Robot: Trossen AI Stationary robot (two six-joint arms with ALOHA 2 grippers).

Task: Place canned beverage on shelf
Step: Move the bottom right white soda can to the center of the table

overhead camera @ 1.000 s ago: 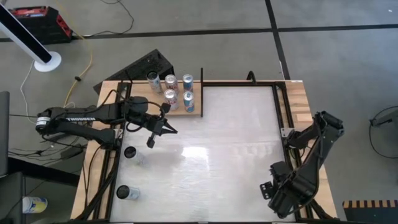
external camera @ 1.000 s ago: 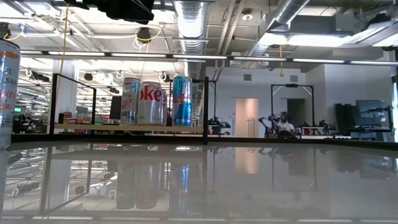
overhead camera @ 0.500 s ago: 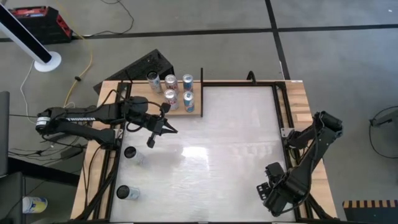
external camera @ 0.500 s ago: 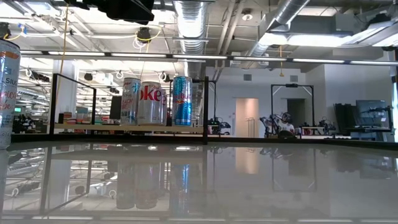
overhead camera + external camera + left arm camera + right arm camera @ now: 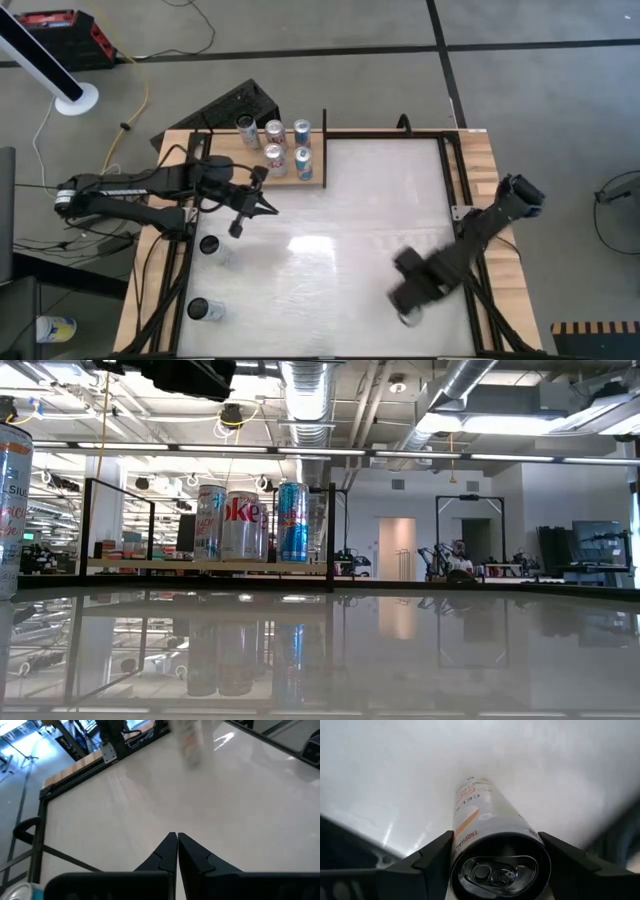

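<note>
Looking down from the high view, you are seeing the right end effector (image 5: 408, 293) out over the white table (image 5: 380, 200), in the near right part of the surface, blurred. In the right wrist view its two dark fingers (image 5: 427, 862) are pinching a tall slim can (image 5: 492, 847) between them, one finger on each side of the can's top; the can's pull-tab lid is facing the camera and its body is pointing away over the table. Orange lettering is showing on the can's side.

The left end effector (image 5: 252, 204) is hanging over the far left part of the table, just beside the near edge of the shelf (image 5: 314, 181). In the left wrist view its fingers (image 5: 168, 851) are pressed together, tips touching, with nothing between them.

The shelf is sitting at the far left corner of the table, a light-wood plank with thin black uprights. Five cans (image 5: 280, 146) are standing on it: three in the back row and two in front. In the low view three of them are showing side by side on the plank, upright and close together.

Two more cans (image 5: 210, 244) are standing on the table's left side, nearer than the shelf and well apart from each other. One tall can (image 5: 10, 510) is also showing at the left edge of the low view.
</note>
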